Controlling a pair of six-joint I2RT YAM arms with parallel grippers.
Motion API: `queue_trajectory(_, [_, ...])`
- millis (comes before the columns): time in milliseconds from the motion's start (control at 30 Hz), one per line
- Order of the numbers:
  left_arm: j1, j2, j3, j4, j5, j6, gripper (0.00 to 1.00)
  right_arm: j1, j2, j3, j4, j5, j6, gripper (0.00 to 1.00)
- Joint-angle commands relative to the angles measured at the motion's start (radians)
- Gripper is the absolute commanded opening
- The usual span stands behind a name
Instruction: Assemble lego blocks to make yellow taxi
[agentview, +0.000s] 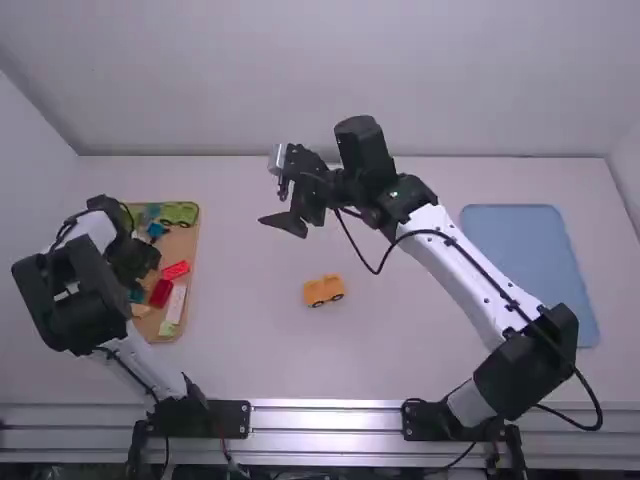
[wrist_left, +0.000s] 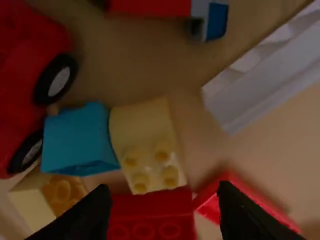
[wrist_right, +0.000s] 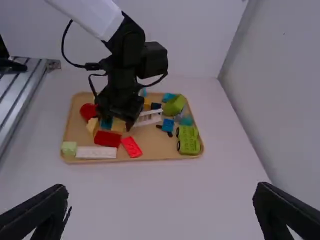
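Left wrist view crops a broad red block (wrist_left: 150, 202); left gripper (agentview: 136, 258) and right gripper (agentview: 268, 192) gape.

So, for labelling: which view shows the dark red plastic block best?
The right wrist view, where the dark red block shows a full side. The high view has it small, beside the left arm; the left wrist view shows studs up close, cut by its edge.

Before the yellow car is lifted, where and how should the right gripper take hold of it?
Likely best from above, by its long sides at mid-body: the yellow car stands upright on its wheels, apart from other things, and is longer than wide, so the open right gripper could close across its narrower width, between the wheels.
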Motion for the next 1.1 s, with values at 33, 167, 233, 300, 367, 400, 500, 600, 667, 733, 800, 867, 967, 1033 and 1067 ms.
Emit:
queue_trajectory(33, [0.000,0.013,-0.044,0.033,-0.010,-0.007,0.56,-0.003,-0.023,0.032,0.000,-0.002,-0.001,0.99])
queue_trajectory(167, [-0.002,0.013,-0.084,0.078,-0.014,-0.026,0.55,-0.004,-0.023,0.032,0.001,-0.002,-0.001,0.99])
queue_trajectory(233, [0.002,0.013,-0.098,0.100,-0.015,-0.027,0.53,-0.004,-0.023,0.032,0.001,-0.002,0.000,0.99])
queue_trajectory(300, [0.008,0.013,-0.106,0.117,-0.016,-0.027,0.52,-0.004,-0.023,0.032,0.000,-0.002,0.000,0.99])
queue_trajectory(367, [0.005,0.013,-0.112,0.139,-0.037,-0.036,0.50,-0.004,-0.023,0.032,-0.001,-0.002,-0.001,0.99])
queue_trajectory(400, [0.007,0.013,-0.121,0.156,-0.058,-0.052,0.50,-0.004,-0.023,0.032,-0.001,-0.002,-0.001,0.99])
queue_trajectory(500, [0.005,0.013,-0.142,0.193,-0.067,-0.050,0.49,-0.004,-0.023,0.032,-0.002,-0.002,-0.001,0.99])
queue_trajectory(600, [0.010,0.013,-0.159,0.230,-0.067,-0.048,0.44,-0.004,-0.023,0.032,-0.001,-0.002,0.000,0.99])
queue_trajectory(667, [0.011,0.013,-0.158,0.234,-0.063,-0.048,0.39,-0.004,-0.023,0.032,-0.002,-0.002,0.000,0.99])
queue_trajectory(733, [0.012,0.013,-0.146,0.222,-0.064,-0.053,0.21,-0.004,-0.023,0.032,-0.001,-0.002,0.000,0.99])
queue_trajectory(800, [0.006,0.009,-0.116,0.171,-0.065,-0.086,0.06,-0.004,-0.023,0.032,-0.002,-0.002,-0.001,0.99])
queue_trajectory(867, [0.005,-0.002,-0.077,0.099,-0.069,-0.166,0.02,-0.004,-0.023,0.032,-0.002,-0.002,0.000,0.99])
queue_trajectory(967, [0.007,-0.036,-0.027,0.001,-0.064,-0.303,0.02,-0.006,-0.023,0.032,-0.006,-0.002,0.000,0.99])
queue_trajectory(1033, [-0.002,-0.062,-0.018,-0.032,-0.066,-0.346,0.02,-0.007,-0.023,0.032,-0.010,0.004,0.000,0.99])
queue_trajectory(1067, [-0.013,-0.080,-0.019,-0.040,-0.068,-0.347,0.02,-0.012,-0.023,0.032,-0.016,0.007,0.000,0.99])
